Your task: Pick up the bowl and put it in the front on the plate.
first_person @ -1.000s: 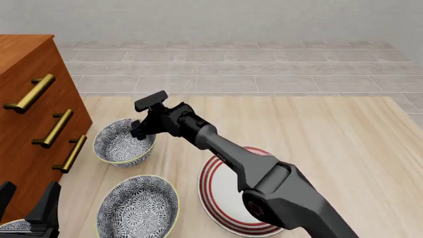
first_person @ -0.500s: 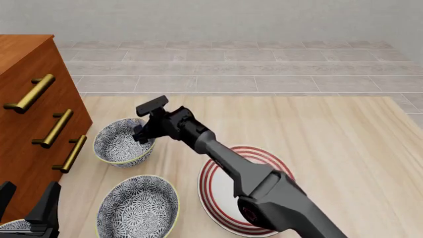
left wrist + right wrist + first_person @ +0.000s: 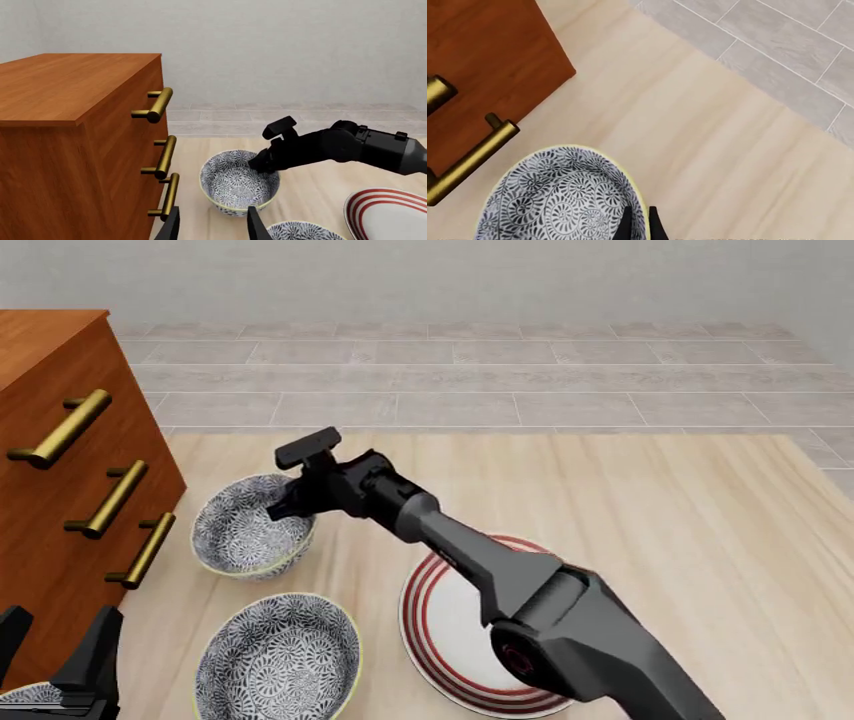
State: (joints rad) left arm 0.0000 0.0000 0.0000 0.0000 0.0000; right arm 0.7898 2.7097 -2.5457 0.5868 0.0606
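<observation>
The bowl [image 3: 248, 530], blue-grey floral with a yellowish rim, sits at the far left of the table beside the dresser, tipped up a little on its right side. My right gripper [image 3: 288, 508] is shut on that right rim; in the right wrist view the fingertips [image 3: 639, 226] pinch the rim of the bowl [image 3: 560, 200]. The red-ringed plate [image 3: 424, 625] lies to the near right, partly under my right arm. My left gripper [image 3: 54, 660] hangs open at the near left corner, holding nothing; through its fingers [image 3: 172, 226] I see the bowl [image 3: 237, 182].
A wooden dresser [image 3: 67, 440] with brass handles stands along the left edge, close to the bowl. A second floral bowl [image 3: 278, 655] sits in front, left of the plate, and a third bowl [image 3: 20, 697] peeks in below my left gripper.
The bowl has tipped and shifted slightly, its right rim raised in my right gripper. The left arm has not moved.
</observation>
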